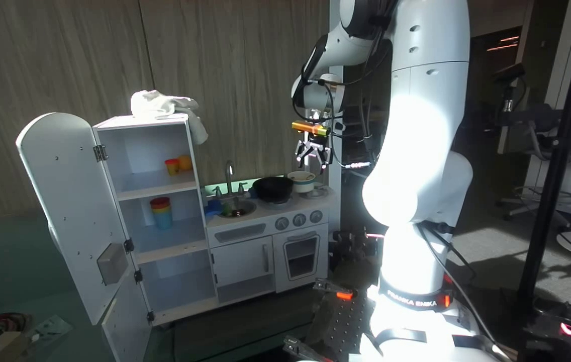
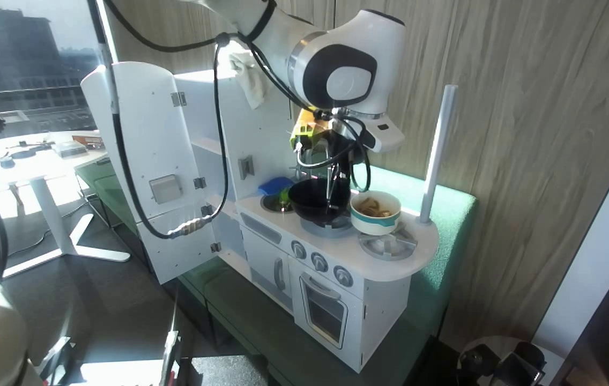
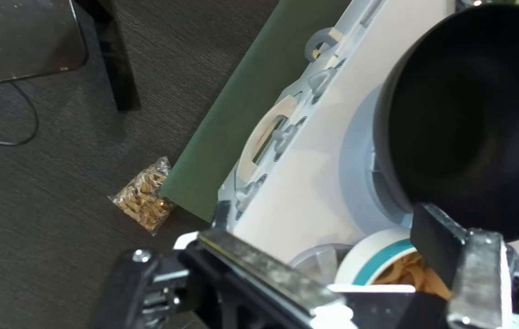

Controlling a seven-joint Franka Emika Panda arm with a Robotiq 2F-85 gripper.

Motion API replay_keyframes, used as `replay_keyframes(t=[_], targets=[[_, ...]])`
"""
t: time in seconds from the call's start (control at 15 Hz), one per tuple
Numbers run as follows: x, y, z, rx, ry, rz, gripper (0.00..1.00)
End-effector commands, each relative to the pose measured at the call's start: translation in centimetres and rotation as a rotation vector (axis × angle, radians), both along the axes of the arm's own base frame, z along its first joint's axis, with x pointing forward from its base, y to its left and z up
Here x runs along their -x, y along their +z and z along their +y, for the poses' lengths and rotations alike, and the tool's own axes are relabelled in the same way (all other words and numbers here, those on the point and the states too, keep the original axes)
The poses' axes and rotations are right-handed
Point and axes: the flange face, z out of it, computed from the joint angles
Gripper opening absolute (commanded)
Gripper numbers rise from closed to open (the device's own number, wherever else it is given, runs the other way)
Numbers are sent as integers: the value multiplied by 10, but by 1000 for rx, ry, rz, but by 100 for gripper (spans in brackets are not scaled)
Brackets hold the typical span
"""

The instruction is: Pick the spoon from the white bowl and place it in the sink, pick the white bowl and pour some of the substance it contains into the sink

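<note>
The white bowl (image 2: 374, 226) with a teal band stands on the worktop beside the black pan, holding brown curled pieces (image 2: 371, 207). In the wrist view the same bowl (image 3: 376, 256) is partly covered by my gripper. My gripper (image 1: 311, 162) hangs above the bowl and pan area, pointing down. Its fingers (image 3: 437, 242) are wide apart with nothing gripped. The sink (image 1: 248, 209) lies on the far side of the pan, under a thin tap (image 1: 229, 176). A green item (image 2: 284, 196) is in or at the sink. No spoon can be made out.
A black pan (image 2: 312, 201) sits on a burner between bowl and sink. A blue item (image 2: 276, 186) lies by the sink. A grey burner (image 2: 388, 247) is near the bowl, and a white post (image 2: 438, 155) rises at the worktop's end. The cupboard door (image 1: 69, 201) hangs open.
</note>
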Motion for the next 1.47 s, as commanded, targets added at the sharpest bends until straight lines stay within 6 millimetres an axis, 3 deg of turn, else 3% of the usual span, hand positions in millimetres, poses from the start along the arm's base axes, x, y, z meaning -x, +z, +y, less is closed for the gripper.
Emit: replay_keyframes(t=[0.0,0.13,0.47,0.8,1.13,1.4], targets=[[12,-32,-10,-14,-86,33,100],[11,-34,-16,28,-117,8,100],[-1,-14,-32,118,-174,-23,100],[-23,-12,-44,137,-206,-6,100],[-47,-22,-53,135,-213,29,100],[-51,-36,-57,113,-224,54,100]])
